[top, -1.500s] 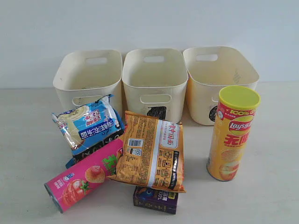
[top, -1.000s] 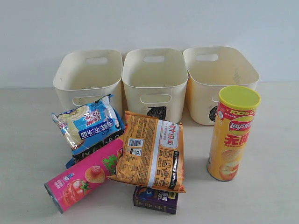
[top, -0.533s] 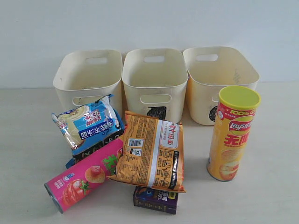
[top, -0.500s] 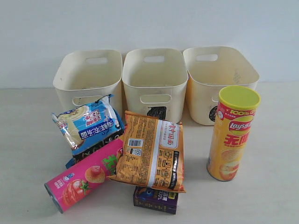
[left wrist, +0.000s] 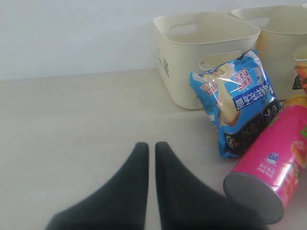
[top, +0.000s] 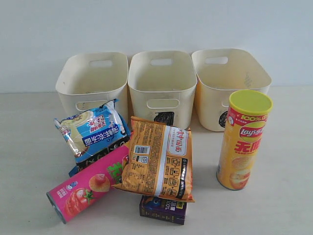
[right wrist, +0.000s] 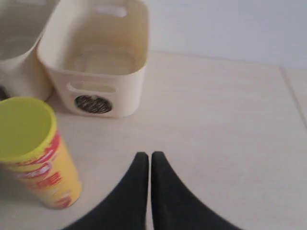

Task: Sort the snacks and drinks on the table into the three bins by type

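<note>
Closest to me, the left end effector [left wrist: 150,146] has its two dark fingers pressed together on nothing, over bare tabletop [top: 283,205] out on the left side of the orange bag [top: 159,159], near the grey end of the pink tube [top: 85,188]. The right end effector [right wrist: 149,155] is likewise pinched shut and holding nothing, over bare tabletop off to the right of the orange bag, near the yellow tube [top: 243,142]. Just under the near edge of the orange bag, the dark purple carton [top: 163,209] pokes out, mostly covered by it. The pink tube lies on its side to the left of the orange bag, with the bag's left edge resting on it. The orange bag itself lies flat with its printed back facing up. Well to its right the yellow tube stands upright with its yellow lid on. Behind and to the left of the orange bag, the blue-white bag [top: 93,129] leans tilted against the pink tube. Farthest back stand the three cream bins in a row: the left bin [top: 90,81] behind the blue-white bag, the middle bin [top: 161,81] straight behind the orange bag with a black scribble on its front, and the right bin [top: 230,73] behind the yellow tube, which partly hides its mark.
</note>
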Controlling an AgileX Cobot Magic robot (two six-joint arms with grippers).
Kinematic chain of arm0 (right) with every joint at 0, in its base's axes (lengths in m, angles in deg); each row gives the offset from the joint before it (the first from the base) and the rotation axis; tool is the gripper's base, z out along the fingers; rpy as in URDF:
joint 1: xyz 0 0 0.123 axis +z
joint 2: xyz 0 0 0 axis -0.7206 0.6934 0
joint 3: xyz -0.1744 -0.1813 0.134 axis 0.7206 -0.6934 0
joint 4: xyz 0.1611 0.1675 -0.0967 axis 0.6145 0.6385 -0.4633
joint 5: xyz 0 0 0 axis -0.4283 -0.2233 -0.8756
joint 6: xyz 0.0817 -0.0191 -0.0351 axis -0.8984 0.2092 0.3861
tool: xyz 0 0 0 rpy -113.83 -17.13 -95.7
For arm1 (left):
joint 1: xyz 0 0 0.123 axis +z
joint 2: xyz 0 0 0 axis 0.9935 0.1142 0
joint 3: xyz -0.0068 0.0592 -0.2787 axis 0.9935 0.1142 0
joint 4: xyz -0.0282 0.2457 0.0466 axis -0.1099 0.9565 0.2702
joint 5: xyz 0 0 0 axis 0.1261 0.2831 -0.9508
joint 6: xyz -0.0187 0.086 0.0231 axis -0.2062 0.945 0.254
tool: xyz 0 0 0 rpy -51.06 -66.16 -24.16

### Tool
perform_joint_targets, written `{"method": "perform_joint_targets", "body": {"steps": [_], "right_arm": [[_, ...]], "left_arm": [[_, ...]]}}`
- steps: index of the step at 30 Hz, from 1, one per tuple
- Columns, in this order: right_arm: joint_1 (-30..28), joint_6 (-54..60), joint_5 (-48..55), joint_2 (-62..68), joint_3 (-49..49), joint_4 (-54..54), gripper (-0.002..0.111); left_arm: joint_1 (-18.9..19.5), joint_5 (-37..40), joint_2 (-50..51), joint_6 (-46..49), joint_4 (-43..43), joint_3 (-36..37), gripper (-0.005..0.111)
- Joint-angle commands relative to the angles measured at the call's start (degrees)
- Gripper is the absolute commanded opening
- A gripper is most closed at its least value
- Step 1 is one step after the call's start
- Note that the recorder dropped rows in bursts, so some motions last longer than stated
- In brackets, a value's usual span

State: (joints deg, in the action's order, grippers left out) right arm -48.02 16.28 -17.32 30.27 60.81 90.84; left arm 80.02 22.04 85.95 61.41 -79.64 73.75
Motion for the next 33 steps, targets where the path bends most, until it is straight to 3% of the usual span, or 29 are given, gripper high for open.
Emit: {"method": "perform_joint_targets", "body": {"steps": [1, 6, 11, 22, 25, 33], "right_arm": [[-0.2, 15.6, 8.5, 5.6, 5.2, 13.9, 0.000], [4.6, 20.4, 12.2, 9.6, 8.8, 17.5, 0.000], [15.3, 19.5, 12.2, 13.0, 11.7, 14.1, 0.000], [34.7, 6.1, 12.2, 27.1, 20.4, -1.2, 0.000], [41.0, 3.7, 14.1, 35.4, 27.2, -5.6, 0.000], [43.7, 8.1, 20.0, 50.1, 39.5, -8.6, 0.000]], "left_arm": [[-0.1, -0.3, -0.2, -0.5, 0.0, -0.1, 0.004], [-0.1, -0.3, -0.2, -0.5, 0.0, -0.1, 0.004], [-0.1, -0.3, -0.2, -0.5, 0.0, -0.1, 0.004], [-0.1, -0.4, -0.2, -0.5, 0.0, -0.1, 0.004], [-0.1, -0.4, -0.2, -0.5, 0.0, -0.1, 0.004], [-0.1, -0.4, -0.2, -0.5, 0.0, -0.1, 0.004]]}}
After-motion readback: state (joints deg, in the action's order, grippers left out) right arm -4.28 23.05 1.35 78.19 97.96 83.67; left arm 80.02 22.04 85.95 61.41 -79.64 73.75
